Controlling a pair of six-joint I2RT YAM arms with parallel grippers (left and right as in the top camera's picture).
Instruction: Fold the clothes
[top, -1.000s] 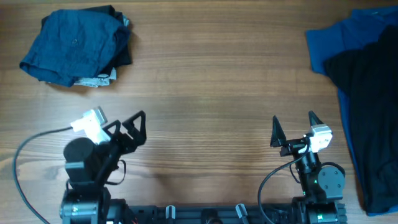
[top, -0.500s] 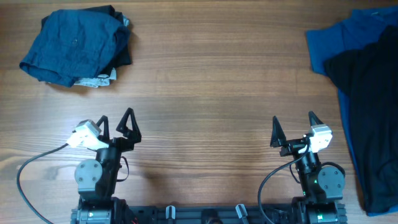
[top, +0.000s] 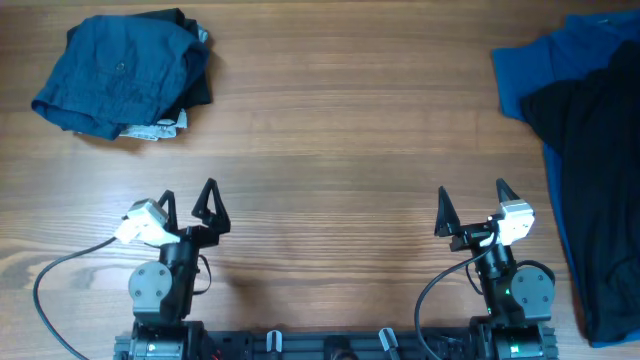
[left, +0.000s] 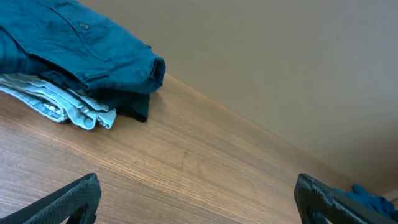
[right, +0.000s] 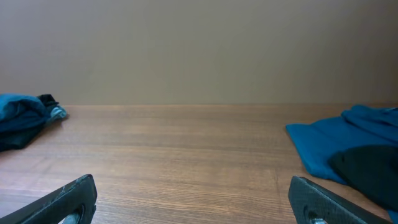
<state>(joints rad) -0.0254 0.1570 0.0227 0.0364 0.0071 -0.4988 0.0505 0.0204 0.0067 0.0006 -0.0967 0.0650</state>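
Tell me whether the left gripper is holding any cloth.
No, the left gripper stands open and empty over the bare table, well apart from the blue pile.

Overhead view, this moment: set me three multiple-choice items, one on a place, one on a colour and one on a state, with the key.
1. Where on the table does the pile of dark blue clothes lie?
A. between the two arms
B. at the far left corner
C. at the far right edge

2. What colour is the garment that lies against the bright blue garment at the right?
A. white
B. red
C. black

3. How do the left claw and the right claw stand?
A. both open, holding nothing
B. both shut on cloth
C. one open, one shut on cloth

Key:
1 B, the pile sits at the upper left of the overhead view.
2 C, a black garment spreads along the blue one.
3 A, both pairs of fingers stand apart over bare wood, away from any cloth.
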